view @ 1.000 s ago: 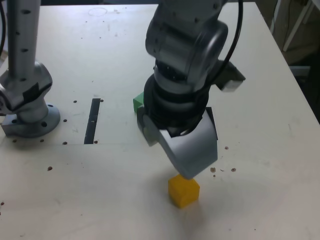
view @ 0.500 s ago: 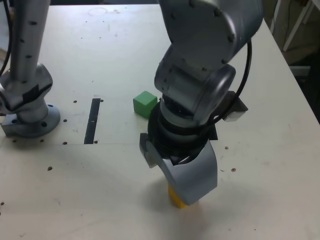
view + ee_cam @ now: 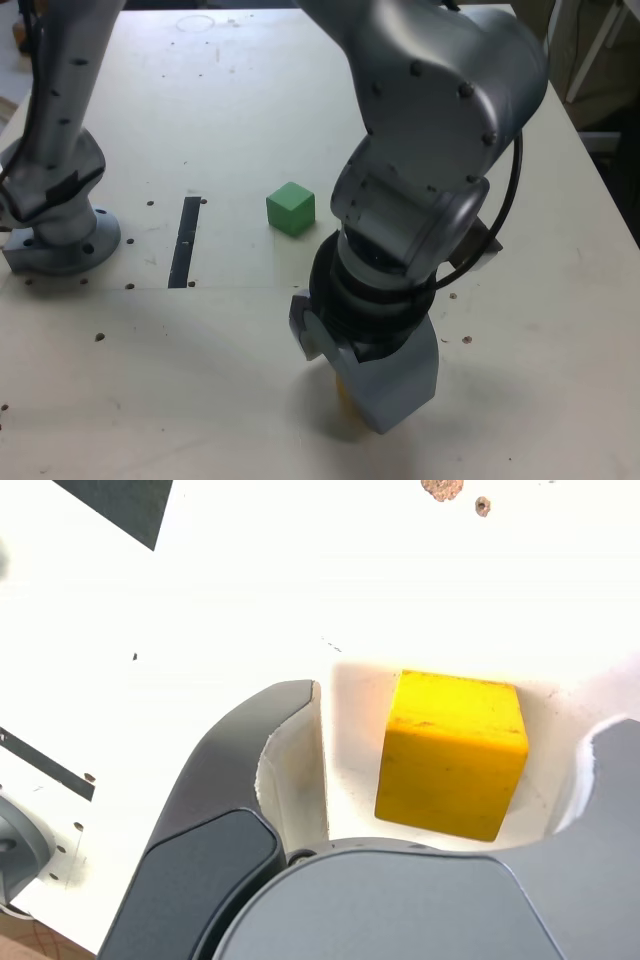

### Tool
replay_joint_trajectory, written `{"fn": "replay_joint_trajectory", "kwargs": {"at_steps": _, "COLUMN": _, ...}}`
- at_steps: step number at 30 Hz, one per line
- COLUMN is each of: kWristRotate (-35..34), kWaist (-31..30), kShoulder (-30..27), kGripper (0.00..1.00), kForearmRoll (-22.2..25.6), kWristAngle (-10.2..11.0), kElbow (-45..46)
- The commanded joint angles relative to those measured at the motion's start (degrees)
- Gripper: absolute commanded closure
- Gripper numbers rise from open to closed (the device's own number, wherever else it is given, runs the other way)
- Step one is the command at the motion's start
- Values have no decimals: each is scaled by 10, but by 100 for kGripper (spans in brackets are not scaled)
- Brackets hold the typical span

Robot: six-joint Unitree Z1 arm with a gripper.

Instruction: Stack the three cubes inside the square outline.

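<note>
pale table [image 3: 150,370], dark specks scattered, thin seam across. green cube [image 3: 290,209] on it, right of flat black strip [image 3: 185,243] in exterior view. grey round base [image 3: 62,250] left of strip. yellow cube [image 3: 452,755] on table, mostly hidden in exterior view. wrist view: dark flat patch [image 3: 125,505], cut off by picture edge.

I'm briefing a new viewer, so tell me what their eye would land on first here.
The bright yellow cube in the wrist view, sitting between the open jaws of the end effector with a gap on either side. In the exterior view, the big grey robot arm slants over the white tabletop, and the green cube stands alone near the middle, to the right of a black strip.
</note>
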Motion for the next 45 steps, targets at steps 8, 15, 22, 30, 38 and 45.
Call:
{"fn": "replay_joint_trajectory", "kwargs": {"at_steps": 8, "kWristRotate": -19, "kWaist": -9, "kShoulder": 8, "kGripper": 57, "kForearmRoll": 3, "kWristAngle": 9, "kElbow": -14}}
{"fn": "replay_joint_trajectory", "kwargs": {"at_steps": 15, "kWristRotate": -20, "kWaist": -9, "kShoulder": 8, "kGripper": 72, "kForearmRoll": 7, "kWristAngle": 11, "kElbow": -16}}
{"fn": "replay_joint_trajectory", "kwargs": {"at_steps": 22, "kWristRotate": -21, "kWaist": -9, "kShoulder": 8, "kGripper": 72, "kForearmRoll": 19, "kWristAngle": 11, "kElbow": -26}}
{"fn": "replay_joint_trajectory", "kwargs": {"at_steps": 30, "kWristRotate": -26, "kWaist": -9, "kShoulder": 7, "kGripper": 72, "kForearmRoll": 25, "kWristAngle": 10, "kElbow": -27}}
{"fn": "replay_joint_trajectory", "kwargs": {"at_steps": 38, "kWristRotate": -33, "kWaist": 4, "kShoulder": -9, "kGripper": 72, "kForearmRoll": 50, "kWristAngle": 14, "kElbow": -35}}
{"fn": "replay_joint_trajectory", "kwargs": {"at_steps": 45, "kWristRotate": -70, "kWaist": 58, "kShoulder": -38, "kGripper": 72, "kForearmRoll": 107, "kWristAngle": 27, "kElbow": -56}}
